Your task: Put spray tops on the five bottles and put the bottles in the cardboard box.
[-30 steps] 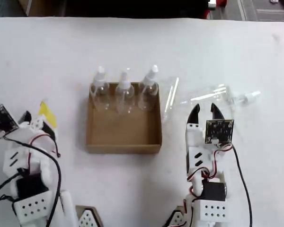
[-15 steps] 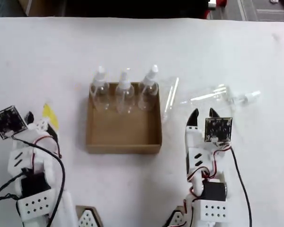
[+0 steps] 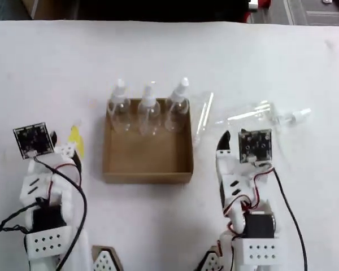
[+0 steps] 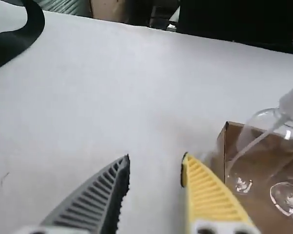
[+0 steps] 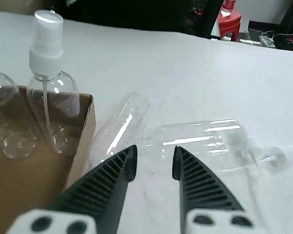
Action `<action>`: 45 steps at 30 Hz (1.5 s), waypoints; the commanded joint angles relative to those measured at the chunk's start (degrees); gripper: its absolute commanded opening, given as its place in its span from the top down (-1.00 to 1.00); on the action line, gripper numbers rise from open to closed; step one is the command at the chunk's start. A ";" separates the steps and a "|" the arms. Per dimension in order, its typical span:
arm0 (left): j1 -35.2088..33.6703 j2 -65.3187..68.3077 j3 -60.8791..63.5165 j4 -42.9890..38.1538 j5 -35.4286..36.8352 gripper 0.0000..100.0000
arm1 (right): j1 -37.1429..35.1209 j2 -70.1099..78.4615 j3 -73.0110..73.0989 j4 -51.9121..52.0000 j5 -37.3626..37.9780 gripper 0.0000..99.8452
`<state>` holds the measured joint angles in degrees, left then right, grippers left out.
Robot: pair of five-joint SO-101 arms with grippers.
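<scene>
A clear plastic bottle (image 5: 119,127) is seen lying just beside the shallow brown cardboard box (image 3: 148,176). A second clear bottle (image 5: 200,141) lies near it with a white spray top (image 5: 263,156) at its end, perhaps loose. Light, smooth and easily rolled, each is best taken across the mid-body. The right gripper (image 5: 154,153) is held before them, jaws narrowly parted and empty; the left gripper (image 4: 154,163) is likewise parted and empty.

The white table (image 3: 56,56) carries the cardboard box (image 3: 148,176) and two toppled bottles (image 3: 202,117) (image 3: 251,114).
</scene>
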<state>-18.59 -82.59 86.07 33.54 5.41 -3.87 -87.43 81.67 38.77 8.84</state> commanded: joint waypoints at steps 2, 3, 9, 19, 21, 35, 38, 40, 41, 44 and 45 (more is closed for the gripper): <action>0.66 -0.66 -0.44 -1.58 -0.53 0.67 | -0.48 23.96 -11.78 -3.74 1.58 0.78; 0.66 -0.66 -0.44 -1.58 -0.53 0.67 | -0.40 29.41 -14.15 -4.18 1.49 0.78; 3.21 -0.75 -0.35 -1.58 -0.70 0.67 | 1.54 50.95 -23.30 -7.25 -4.92 0.78; 3.38 -1.01 -0.35 -1.76 -0.70 0.67 | 3.47 56.13 -31.74 -6.64 -10.11 0.77; 3.12 -0.75 -0.26 -2.46 -0.70 0.67 | 3.30 57.10 -37.45 -0.66 -2.46 0.77; 3.03 -0.92 -0.35 -2.37 -0.70 0.67 | 5.23 93.23 -76.13 22.55 42.64 0.77; 2.95 -0.92 -0.35 -2.37 -0.79 0.67 | 6.81 96.57 -79.82 22.90 42.81 0.77; 2.95 -0.92 -0.35 -2.46 -1.49 0.67 | 8.04 97.19 -80.97 22.64 42.99 0.77; 3.03 -0.92 -0.35 -2.46 -2.55 0.67 | 8.66 97.19 -81.49 22.81 43.08 0.77; 3.30 -0.92 -0.35 -2.46 -3.34 0.67 | 8.84 97.19 -82.29 24.84 50.55 0.73; 3.30 -0.92 -0.35 -2.46 -3.34 0.67 | 8.66 97.54 -82.29 26.07 54.33 0.65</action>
<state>-15.87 -82.59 86.07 32.48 3.03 4.48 10.33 2.37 61.80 52.44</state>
